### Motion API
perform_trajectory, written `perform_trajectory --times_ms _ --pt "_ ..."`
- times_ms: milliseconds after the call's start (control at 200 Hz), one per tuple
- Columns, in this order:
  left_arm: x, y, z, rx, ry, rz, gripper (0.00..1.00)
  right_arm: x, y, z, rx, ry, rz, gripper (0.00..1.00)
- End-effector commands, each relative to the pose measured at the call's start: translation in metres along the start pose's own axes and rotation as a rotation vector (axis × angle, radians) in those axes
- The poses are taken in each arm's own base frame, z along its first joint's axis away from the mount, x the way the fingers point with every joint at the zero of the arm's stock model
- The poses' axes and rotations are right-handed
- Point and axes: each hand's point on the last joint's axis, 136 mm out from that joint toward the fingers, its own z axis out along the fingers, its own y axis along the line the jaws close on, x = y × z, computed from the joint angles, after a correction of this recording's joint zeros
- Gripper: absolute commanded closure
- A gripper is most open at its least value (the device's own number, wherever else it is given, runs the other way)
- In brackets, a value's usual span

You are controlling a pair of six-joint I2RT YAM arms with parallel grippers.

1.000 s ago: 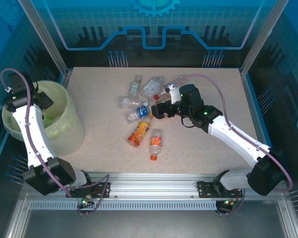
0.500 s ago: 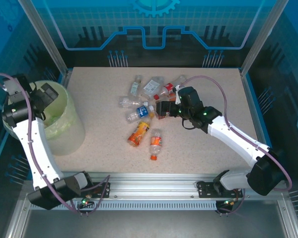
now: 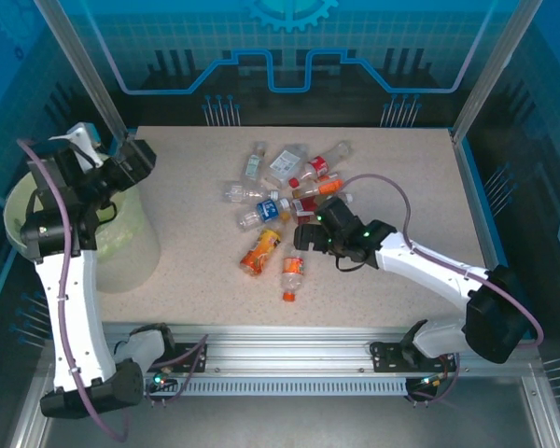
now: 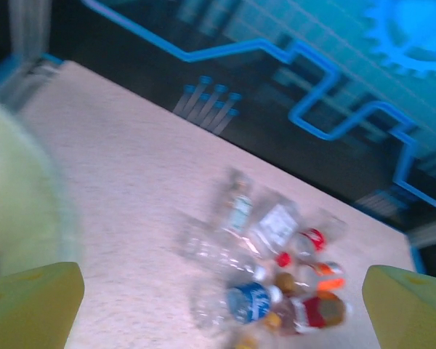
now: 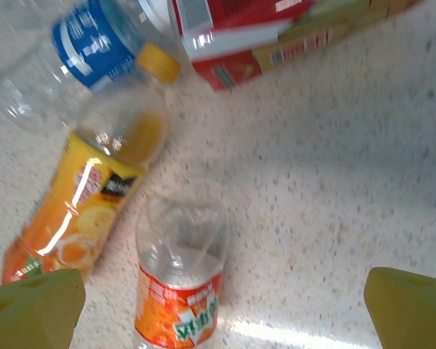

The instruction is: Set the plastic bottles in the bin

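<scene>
Status, top view: plastic bottles (image 3: pixel 282 194) lie in a loose pile mid-table (image 3: pixel 406 187), slightly toward 12 o'clock. The bin (image 3: pixel 131 250) stands at the 9 o'clock edge, well apart from the pile.

Left gripper (image 3: pixel 136 161) is up by the bin rim at its 1 o'clock, jaws wide and empty. Its wrist view is blurred, with the bin wall at 9 o'clock and the pile ahead.

Right gripper (image 3: pixel 303 239) is at the pile's 5 o'clock, jaws wide and gripping nothing. Below it lie an orange-label bottle (image 5: pixel 73 218) and a clear orange-cap bottle (image 5: pixel 178 291) side by side, with a blue-label bottle (image 5: pixel 87 36) at 11 o'clock.
</scene>
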Motion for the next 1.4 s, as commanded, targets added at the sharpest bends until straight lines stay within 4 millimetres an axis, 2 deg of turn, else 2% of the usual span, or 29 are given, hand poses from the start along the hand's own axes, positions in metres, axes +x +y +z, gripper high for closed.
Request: perform_trajectory --times_ms 0,100,200,460,660,670,770,980,1256,1356,1371,1396 --pt "0.0 -0.048 -0.005 0.245 -0.005 -0.015 0.01 0.014 0.009 0.0 -0.05 0.009 0.036 0.0" --pt "0.01 -0.072 -0.004 0.367 0.029 -0.021 0.01 0.034 0.022 0.006 -0.112 0.059 -0.01 0.0" --pt "0.017 -0.085 -0.003 0.413 0.047 -0.001 0.01 0.051 0.028 0.011 -0.096 0.088 -0.056 0.01" --pt "0.033 -0.105 0.005 0.484 0.092 0.032 0.01 0.071 0.035 0.032 -0.057 0.136 -0.113 0.05" --pt "0.042 -0.111 0.01 0.495 0.117 0.053 0.01 0.107 0.031 0.049 -0.005 0.239 -0.135 0.05" --pt "0.042 -0.111 0.011 0.494 0.118 0.054 0.01 0.102 0.039 0.047 -0.016 0.23 -0.131 0.05" --pt "0.045 -0.111 0.013 0.491 0.125 0.061 0.01 0.107 0.038 0.052 0.014 0.242 -0.149 0.07" --pt "0.053 -0.115 0.017 0.492 0.153 0.081 0.01 0.12 0.022 0.064 0.115 0.291 -0.171 0.14" --pt "0.062 -0.117 0.021 0.483 0.172 0.101 0.01 0.114 -0.004 0.058 0.198 0.239 -0.12 0.37" --pt "0.064 -0.12 0.023 0.487 0.184 0.103 0.01 0.108 0.001 0.057 0.155 0.218 -0.112 0.43" --pt "0.065 -0.12 0.024 0.487 0.187 0.104 0.01 0.112 -0.005 0.058 0.163 0.225 -0.118 0.44" --pt "0.065 -0.121 0.025 0.488 0.189 0.105 0.01 0.112 -0.004 0.058 0.155 0.22 -0.125 0.46"
